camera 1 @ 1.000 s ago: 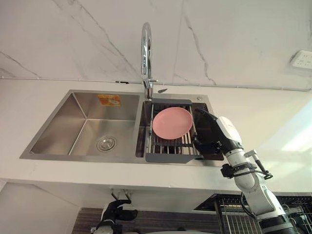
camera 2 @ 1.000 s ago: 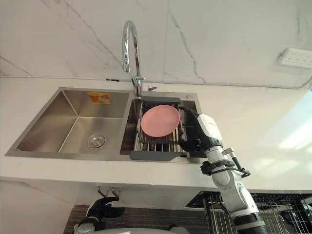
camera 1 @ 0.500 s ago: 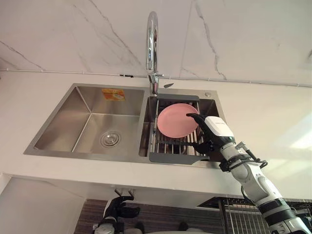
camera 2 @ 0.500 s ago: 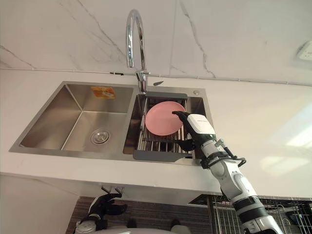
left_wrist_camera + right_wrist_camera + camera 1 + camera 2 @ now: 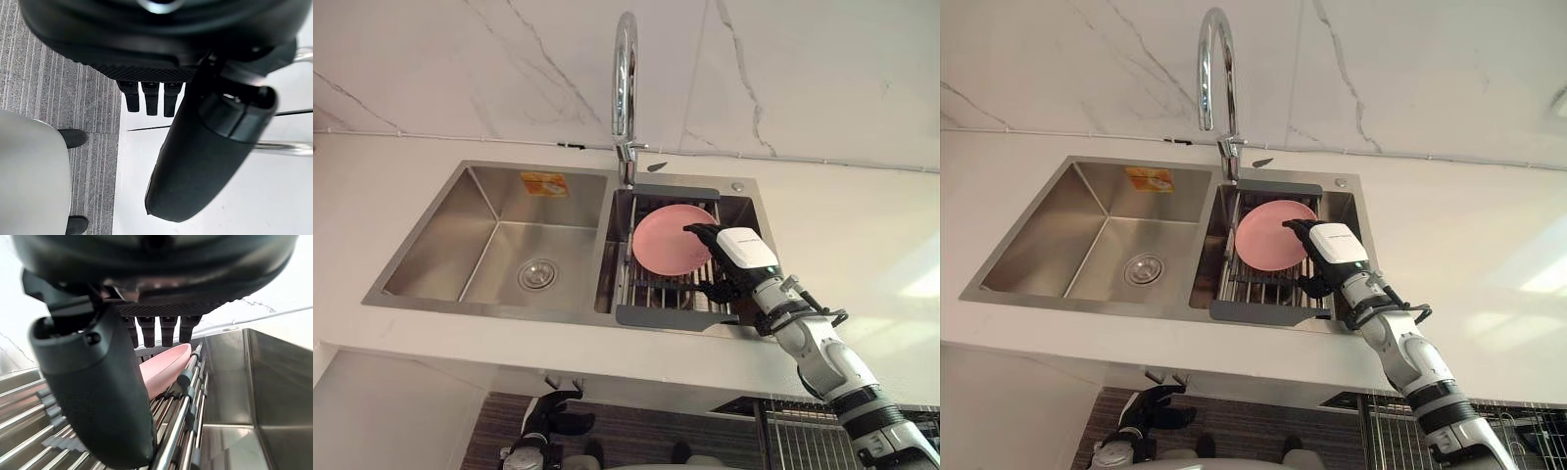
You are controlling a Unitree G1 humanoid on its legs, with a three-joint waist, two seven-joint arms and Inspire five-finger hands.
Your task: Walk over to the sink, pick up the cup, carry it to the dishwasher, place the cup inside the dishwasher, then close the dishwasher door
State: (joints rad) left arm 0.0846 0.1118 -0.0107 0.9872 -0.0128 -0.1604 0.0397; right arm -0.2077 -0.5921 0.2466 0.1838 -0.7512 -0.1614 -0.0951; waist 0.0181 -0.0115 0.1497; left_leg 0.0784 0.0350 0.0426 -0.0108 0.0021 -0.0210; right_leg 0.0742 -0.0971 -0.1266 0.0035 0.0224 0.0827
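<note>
Right wrist view looks along straight fingers (image 5: 166, 333) to a pink plate (image 5: 668, 242) lying tilted on the rack (image 5: 661, 315) in the sink's (image 5: 489, 230) right basin. The right hand (image 5: 744, 250) reaches over that basin from the surface (image 5: 862, 235), palm down, fingers apart from the thumb and clasping nothing, tips at the plate's rim; whether they touch it I cannot tell. The left hand (image 5: 546, 421) hangs below the sink's front edge, fingers relaxed.

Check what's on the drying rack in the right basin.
A pink plate rests on the drying rack. The open right hand blocks the plate's right edge and the bars beside it, so anything there is hidden.
</note>
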